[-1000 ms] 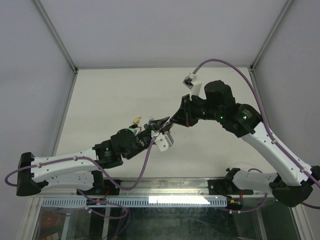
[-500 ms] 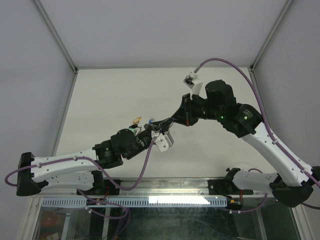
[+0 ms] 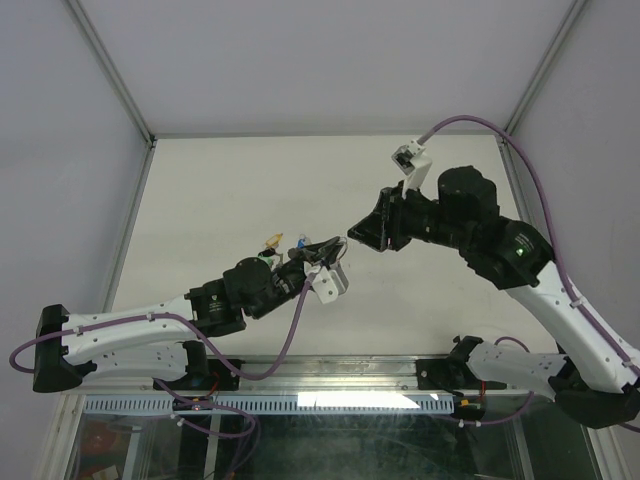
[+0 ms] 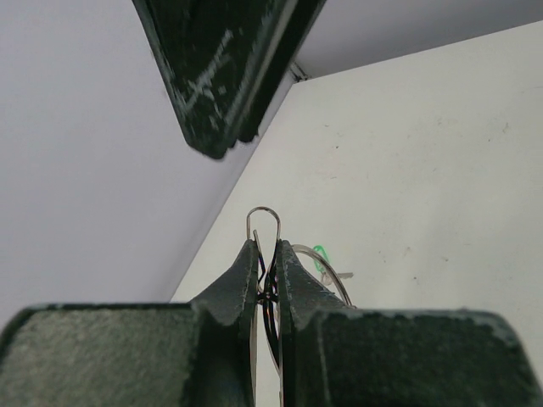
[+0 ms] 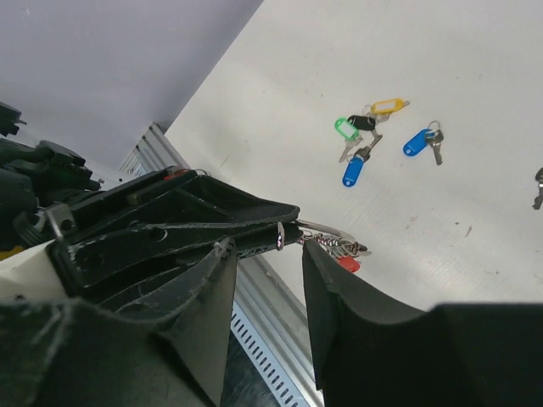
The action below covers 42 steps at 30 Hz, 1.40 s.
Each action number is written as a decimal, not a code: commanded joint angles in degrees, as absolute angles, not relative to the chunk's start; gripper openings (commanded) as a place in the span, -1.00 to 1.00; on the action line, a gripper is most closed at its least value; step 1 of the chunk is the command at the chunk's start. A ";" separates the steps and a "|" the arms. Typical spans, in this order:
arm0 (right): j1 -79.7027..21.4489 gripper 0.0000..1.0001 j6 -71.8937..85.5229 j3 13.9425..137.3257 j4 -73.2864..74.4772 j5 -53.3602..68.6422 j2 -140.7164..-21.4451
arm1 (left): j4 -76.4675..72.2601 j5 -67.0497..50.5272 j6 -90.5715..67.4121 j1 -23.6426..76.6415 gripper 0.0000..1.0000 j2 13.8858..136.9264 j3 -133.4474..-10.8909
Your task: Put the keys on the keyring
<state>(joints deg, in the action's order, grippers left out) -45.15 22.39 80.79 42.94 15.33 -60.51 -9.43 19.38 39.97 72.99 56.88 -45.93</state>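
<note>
Precariously, the left gripper pinches the keyring aloft while the right gripper stands spread just beside it. The thin wire could slip or twist in so narrow a hold, stranding the loose keys on the table.

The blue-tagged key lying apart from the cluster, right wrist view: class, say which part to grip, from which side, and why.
Probably best: take the blue tag across its narrow width, coming straight down from above. It lies flat on the table, and its long sides look free: its silver key sits at one end, and the other tagged keys lie apart.
</note>
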 commanded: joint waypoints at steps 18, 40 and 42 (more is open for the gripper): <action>-44.48 -0.29 23.10 87.10 53.96 -7.27 -65.99 | -9.95 22.71 39.83 70.91 -1.00 56.79 -50.04; -31.73 0.04 47.05 81.05 37.38 -16.35 -97.76 | -13.02 26.71 42.06 65.56 -1.00 58.85 -45.79; -31.73 0.04 49.63 82.29 37.47 -17.63 -100.46 | -12.89 26.44 41.93 65.25 -1.00 59.39 -45.77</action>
